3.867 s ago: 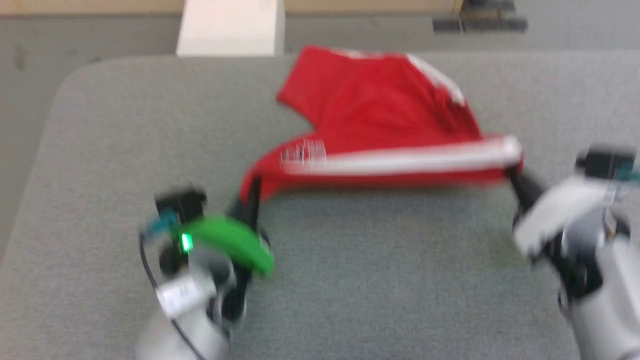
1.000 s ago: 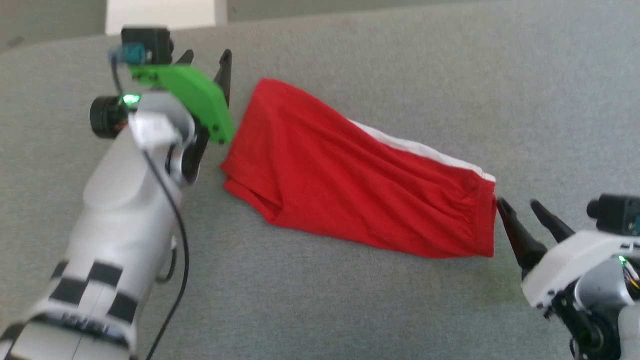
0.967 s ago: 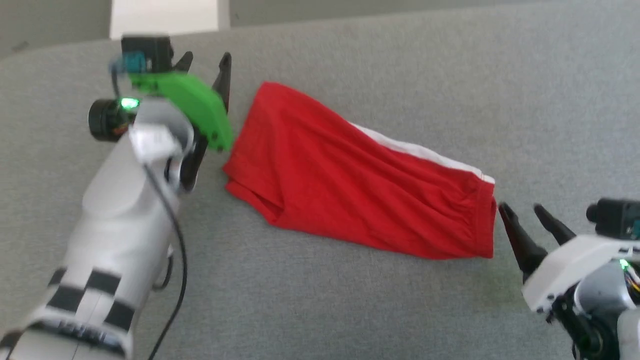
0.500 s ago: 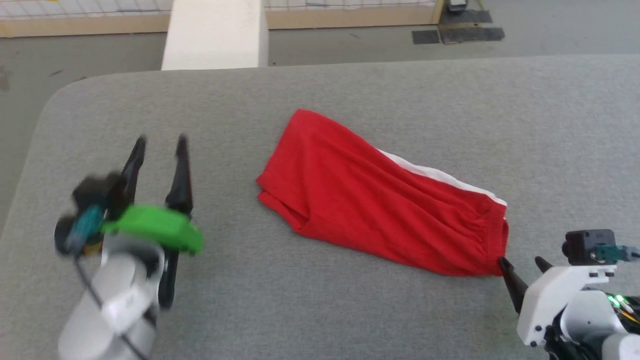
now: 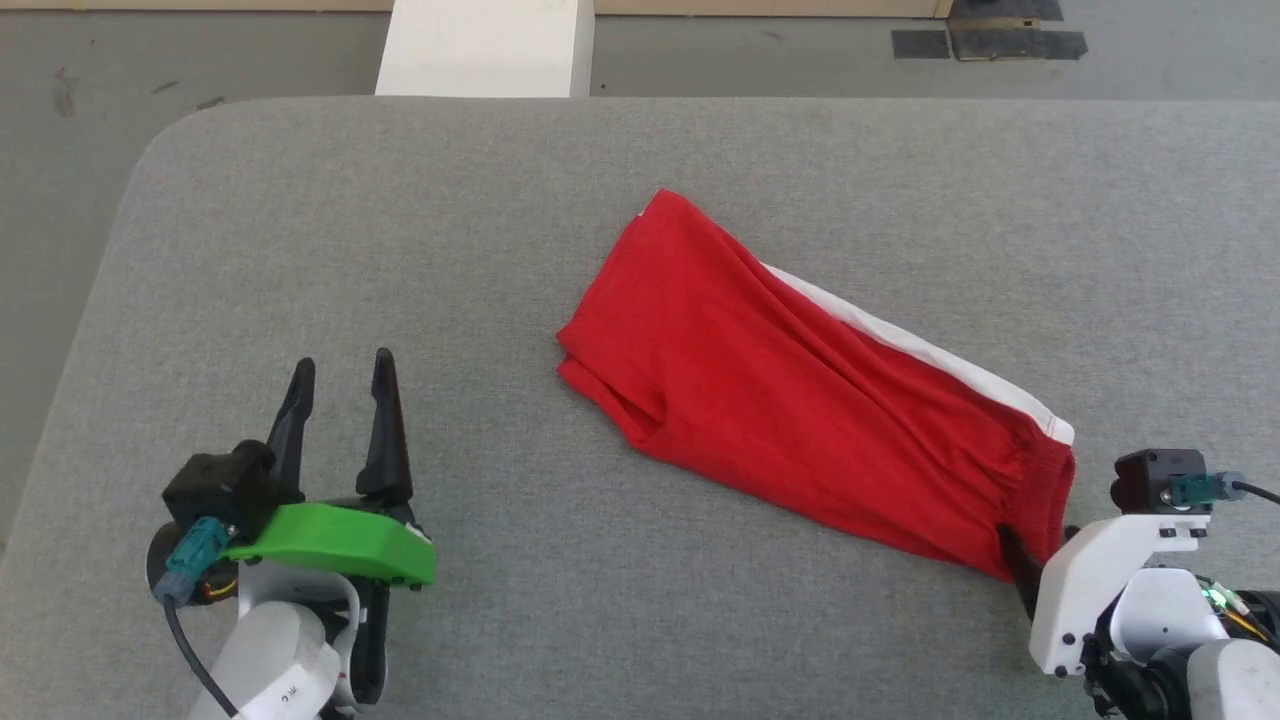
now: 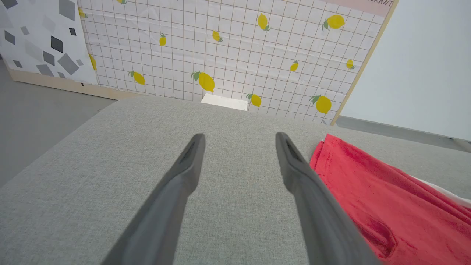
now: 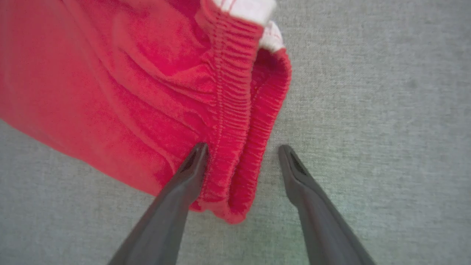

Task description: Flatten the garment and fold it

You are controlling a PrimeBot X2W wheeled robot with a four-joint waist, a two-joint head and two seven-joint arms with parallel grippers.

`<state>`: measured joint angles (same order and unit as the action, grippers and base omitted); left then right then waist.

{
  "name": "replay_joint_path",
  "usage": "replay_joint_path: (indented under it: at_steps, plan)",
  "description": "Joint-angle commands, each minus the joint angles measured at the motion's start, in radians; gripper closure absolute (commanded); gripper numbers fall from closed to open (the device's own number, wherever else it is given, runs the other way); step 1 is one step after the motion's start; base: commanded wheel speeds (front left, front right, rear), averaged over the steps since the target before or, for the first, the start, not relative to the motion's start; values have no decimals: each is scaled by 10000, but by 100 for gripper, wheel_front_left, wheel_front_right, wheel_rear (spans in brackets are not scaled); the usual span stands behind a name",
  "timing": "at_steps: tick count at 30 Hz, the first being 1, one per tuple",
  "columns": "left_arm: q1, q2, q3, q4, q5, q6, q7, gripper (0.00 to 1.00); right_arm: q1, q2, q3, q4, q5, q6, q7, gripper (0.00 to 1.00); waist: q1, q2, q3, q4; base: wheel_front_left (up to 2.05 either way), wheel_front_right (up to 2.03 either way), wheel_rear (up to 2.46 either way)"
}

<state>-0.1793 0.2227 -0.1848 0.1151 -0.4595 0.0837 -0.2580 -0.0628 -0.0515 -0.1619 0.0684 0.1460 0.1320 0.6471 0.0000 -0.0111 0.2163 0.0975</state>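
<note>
- Now the left gripper (image 5: 343,362) stands at the lower left of the head view, fingers spread with nothing between them. A second ago it was already well apart from the garment (image 5: 800,400) at its hem end; it still is now.
- The right gripper (image 7: 243,146) is also spread and grips nothing. A second ago its tips stood just off the waistband. Now, in the right wrist view, the left-hand finger lies over red fabric, the other lies over bare grey, and the waistband's corner sits between them.
- The garment lies as before, folded lengthwise. It slants from the upper centre to the lower right of the head view, with the white stripe along its upper edge.
- Beneath it is the grey padded table (image 5: 400,250).
</note>
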Motion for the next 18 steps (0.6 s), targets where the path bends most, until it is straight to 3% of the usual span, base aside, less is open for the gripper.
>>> replay_joint_path:
  at_steps: [1, 6, 7, 8, 12, 18]
  plan:
    - [69, -81, 42, 15, 114, -101, -36, 0, 23, 12, 2, 203, -60, -13, 132, 0, 0, 111, 54, 49, 0, 0, 0]
    - [30, -257, 47, 234, 258, -374, -37, 0, 78, 12, 406, 609, 39, -13, 393, 0, 0, 111, 88, -4, 0, 0, 0]
    - [25, -284, 34, 299, 272, -430, -37, 0, 67, 12, 504, 651, 4, -13, 423, 57, 0, 111, 97, -22, 0, 0, 0]
    - [10, -309, 29, 349, 289, -476, -37, 0, 44, 12, 624, 656, 7, -13, 385, 100, 0, 111, 108, -34, 0, 0, 0]
    - [-52, -321, -28, 648, 285, -578, 17, 0, -40, 12, 739, 586, 91, -13, 172, 100, 0, 111, 111, -75, 0, 0, 0]
    - [-1023, -334, -272, 954, -43, -590, 1636, 0, -164, 12, 537, 298, 175, -13, -24, 100, 0, 111, 93, -156, 0, 0, 0]
